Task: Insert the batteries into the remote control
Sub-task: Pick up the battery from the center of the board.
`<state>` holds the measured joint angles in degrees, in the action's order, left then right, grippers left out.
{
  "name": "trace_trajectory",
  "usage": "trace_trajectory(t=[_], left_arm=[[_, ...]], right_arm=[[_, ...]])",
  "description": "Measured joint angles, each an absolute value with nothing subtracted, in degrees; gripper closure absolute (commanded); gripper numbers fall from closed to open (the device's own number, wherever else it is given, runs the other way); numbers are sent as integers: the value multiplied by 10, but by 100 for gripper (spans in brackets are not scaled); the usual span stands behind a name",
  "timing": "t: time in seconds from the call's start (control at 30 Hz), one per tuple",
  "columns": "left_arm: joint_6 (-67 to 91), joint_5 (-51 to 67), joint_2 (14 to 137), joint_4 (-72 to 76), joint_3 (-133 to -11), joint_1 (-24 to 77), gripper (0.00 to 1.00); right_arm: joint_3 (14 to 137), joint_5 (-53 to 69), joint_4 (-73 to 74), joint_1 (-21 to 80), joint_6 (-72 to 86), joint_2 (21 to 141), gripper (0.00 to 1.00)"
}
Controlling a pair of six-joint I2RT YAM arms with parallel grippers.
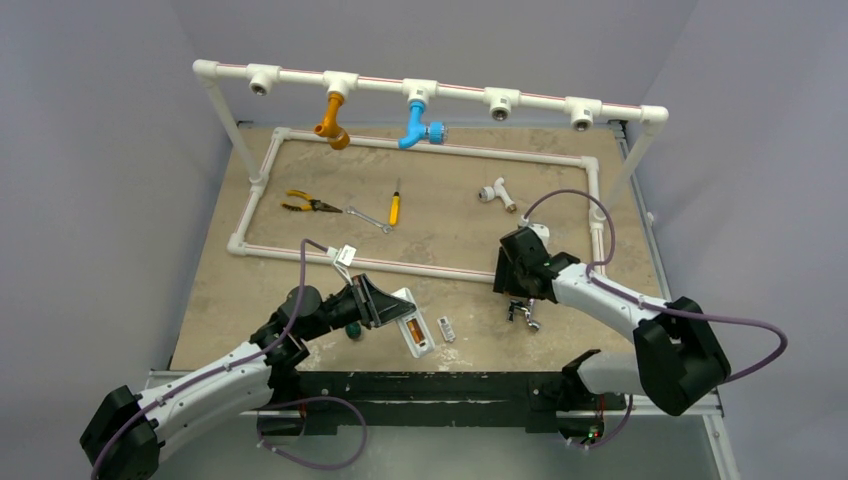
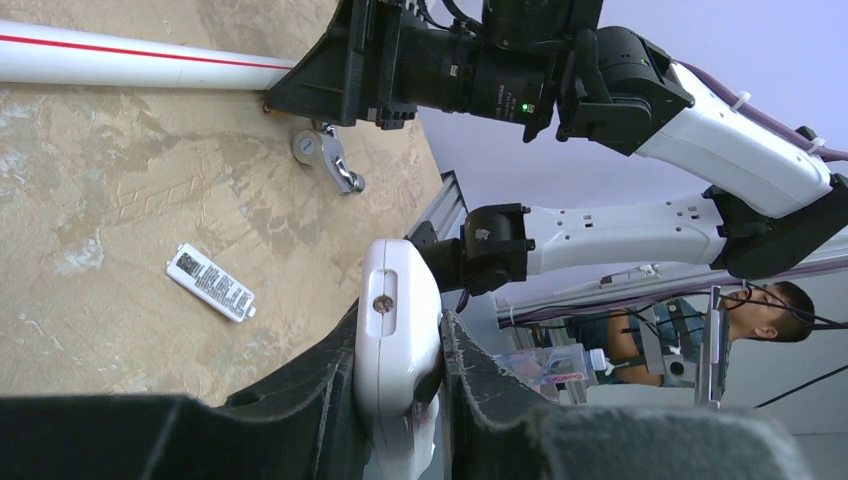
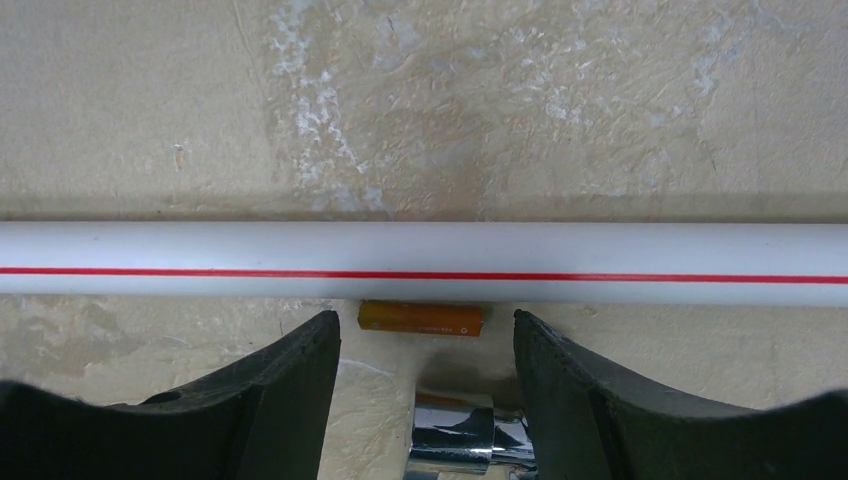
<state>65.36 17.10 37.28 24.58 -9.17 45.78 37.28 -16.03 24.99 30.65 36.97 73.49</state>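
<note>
Orange battery (image 3: 420, 318) carries tiny, unreadable print.

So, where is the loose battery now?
In the right wrist view, the battery lies flat against the near side of the white pipe, ahead of the open right pincer.

The left arm (image 1: 210, 380) stretches raised toward 2 o'clock, its left tool (image 1: 392, 305) clamped on the white rectangular plastic remote control (image 2: 398, 330). The right arm (image 1: 610, 300) reaches toward 10 o'clock, with the right tool (image 3: 427, 335) pointing down, jaws parted.
</note>
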Motion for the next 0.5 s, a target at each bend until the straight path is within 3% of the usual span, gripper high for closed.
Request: trace_trajectory(t=[0.5], left_arm=[[654, 171, 373, 246, -92, 458, 100]], right_arm=[[366, -163, 232, 300, 375, 761, 50]])
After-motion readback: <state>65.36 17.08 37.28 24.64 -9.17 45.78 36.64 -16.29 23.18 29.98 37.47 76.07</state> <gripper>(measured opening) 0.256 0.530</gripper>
